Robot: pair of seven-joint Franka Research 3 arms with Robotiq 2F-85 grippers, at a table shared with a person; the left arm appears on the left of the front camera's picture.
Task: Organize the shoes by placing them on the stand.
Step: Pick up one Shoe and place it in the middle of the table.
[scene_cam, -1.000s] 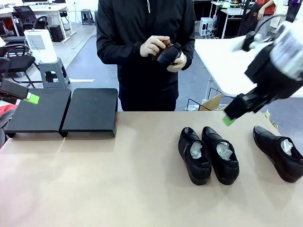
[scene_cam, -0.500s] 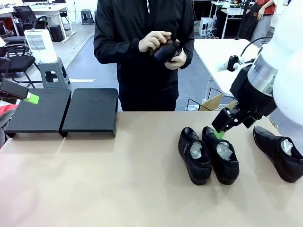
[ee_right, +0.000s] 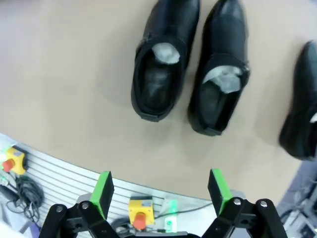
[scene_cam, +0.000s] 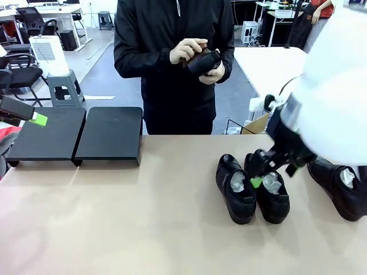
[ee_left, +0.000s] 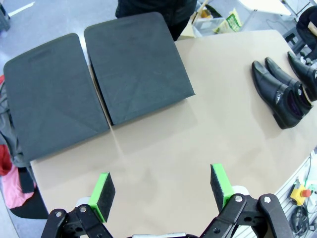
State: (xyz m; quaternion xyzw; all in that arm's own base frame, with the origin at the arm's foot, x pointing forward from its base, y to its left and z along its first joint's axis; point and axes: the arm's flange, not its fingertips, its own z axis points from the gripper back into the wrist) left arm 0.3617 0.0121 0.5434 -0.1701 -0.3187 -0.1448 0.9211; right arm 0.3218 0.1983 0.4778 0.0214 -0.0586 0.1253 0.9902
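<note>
Right gripper (ee_right: pixel 160 188), wide open and empty, sits above my target pair of shoes (ee_right: pixel 166 29), long axes square to its closing line.

I see my bulky, glossy white right arm (scene_cam: pixel 338 80) ending in the black right gripper (ee_right: pixel 161 191) with green pads (ee_right: pixel 216 186).

The right gripper (ee_right: pixel 159 191) points steeply down, jaws spread wide and empty, its white arm (scene_cam: pixel 338 97) bulking just behind it. The left gripper (ee_left: pixel 163 191) tilts downward, jaws equally wide, nothing between them.
</note>
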